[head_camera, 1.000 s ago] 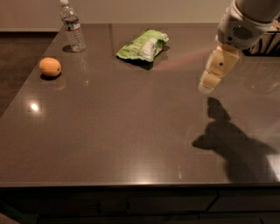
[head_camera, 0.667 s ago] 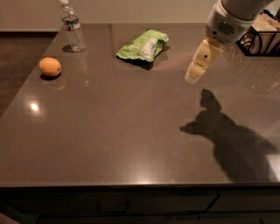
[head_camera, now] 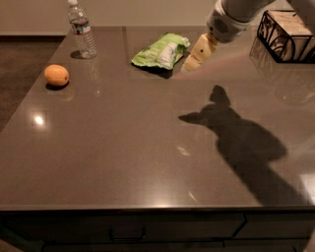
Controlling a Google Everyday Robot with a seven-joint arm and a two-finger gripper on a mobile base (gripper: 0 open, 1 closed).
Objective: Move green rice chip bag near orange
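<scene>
Chip bag lies at the far middle of our desk, its long axis slanting from near-left to far-right. Our pincer hangs just to the right of it, holding nothing; it is fully open. A second ago it was further right. The orange sits well apart, far left.

The one camera looks down from above the near edge of the table towards the far wall, the gripper at upper right.
</scene>
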